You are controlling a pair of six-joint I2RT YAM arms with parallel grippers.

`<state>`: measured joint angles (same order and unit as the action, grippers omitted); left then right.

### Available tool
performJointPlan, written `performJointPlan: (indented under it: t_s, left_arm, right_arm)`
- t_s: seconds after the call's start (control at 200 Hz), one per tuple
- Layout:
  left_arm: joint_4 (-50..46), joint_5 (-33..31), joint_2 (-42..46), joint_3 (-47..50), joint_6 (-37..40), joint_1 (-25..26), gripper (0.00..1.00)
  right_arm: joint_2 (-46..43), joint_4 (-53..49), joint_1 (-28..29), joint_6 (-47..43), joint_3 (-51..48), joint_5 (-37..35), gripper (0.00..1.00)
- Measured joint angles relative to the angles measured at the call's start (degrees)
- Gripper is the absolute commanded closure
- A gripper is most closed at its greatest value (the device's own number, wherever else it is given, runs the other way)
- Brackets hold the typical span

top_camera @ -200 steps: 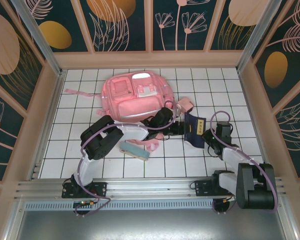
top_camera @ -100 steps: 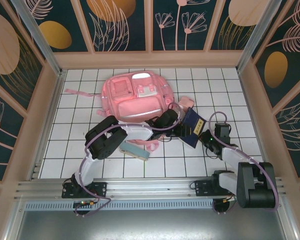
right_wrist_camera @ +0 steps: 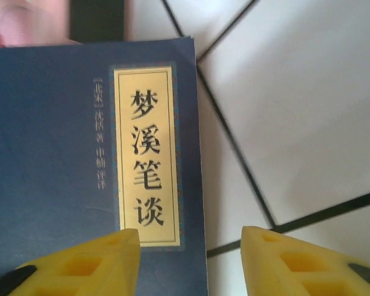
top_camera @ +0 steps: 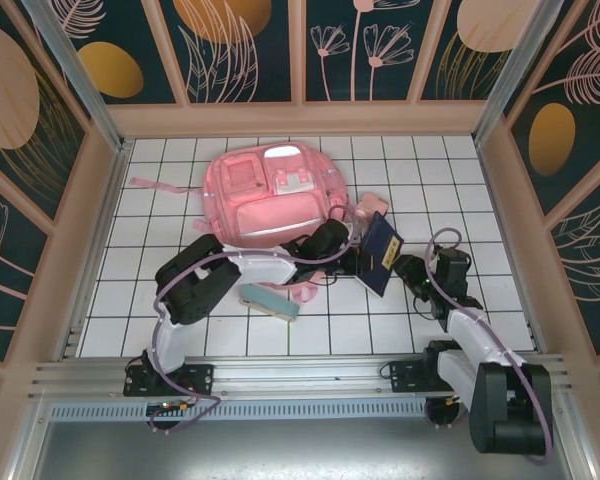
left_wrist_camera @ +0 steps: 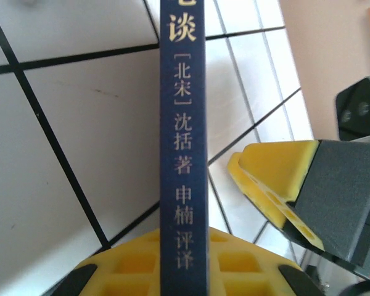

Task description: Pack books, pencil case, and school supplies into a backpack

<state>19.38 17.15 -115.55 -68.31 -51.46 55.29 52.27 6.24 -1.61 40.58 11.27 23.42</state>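
Observation:
A navy book [top_camera: 380, 254] with a yellow label strip stands tilted on the tiles just right of the pink backpack [top_camera: 263, 196]. My left gripper [top_camera: 359, 259] is shut on its left edge. In the left wrist view the book's spine [left_wrist_camera: 184, 154] runs up from between the yellow fingers [left_wrist_camera: 246, 266]. My right gripper [top_camera: 411, 270] sits open just right of the book. Its yellow fingertips [right_wrist_camera: 86, 259] are spread, with the cover [right_wrist_camera: 55, 154] lying ahead. The pale teal pencil case [top_camera: 270, 300] lies below the backpack. A small pink item [top_camera: 371, 208], the school supplies, rests above the book.
Pink backpack straps trail onto the tiles at the left [top_camera: 155, 185] and below the bag [top_camera: 302, 291]. Wooden walls [top_camera: 505, 215] ring the white tiled floor. The right gripper's yellow and grey finger [left_wrist_camera: 296, 185] hangs close beside the spine.
My right gripper opened, let go of the book and drew back a little. My left gripper closed on the book, which now stands more on edge.

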Motion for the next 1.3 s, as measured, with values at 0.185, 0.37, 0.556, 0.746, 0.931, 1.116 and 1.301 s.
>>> performJointPlan:
  t_s: [0.185,0.37,0.556,0.746,0.931,1.116,1.301]
  left_arm:
    - [7.63,1.77,6.67,5.38,-3.50,-2.64,1.00]
    - [14.95,4.35,10.25,9.31,-7.76,-5.88,1.00]
    - [20.46,7.21,10.51,10.97,-12.57,-7.72,1.00]
    - [24.68,9.09,10.51,11.19,-15.37,-7.74,1.00]
    - [25.81,10.01,10.51,11.23,-16.65,-7.74,1.00]
    - [28.46,11.23,10.34,11.23,-18.60,-7.74,1.00]
    - [28.55,11.34,10.34,11.23,-18.69,-7.74,1.00]
  right_arm:
    - [-0.22,9.94,-0.24,4.87,-0.79,8.92,0.36]
    - [2.99,23.80,0.15,11.45,-0.98,15.54,0.32]
    - [5.75,33.42,2.01,16.09,-0.11,19.54,0.36]
    - [9.62,38.34,2.82,18.71,1.60,21.55,0.42]
    - [12.46,42.49,3.30,21.33,1.70,22.32,0.50]
    - [13.07,44.59,4.33,22.84,3.37,23.17,0.39]
    - [16.20,44.59,4.46,22.80,5.09,23.17,0.33]
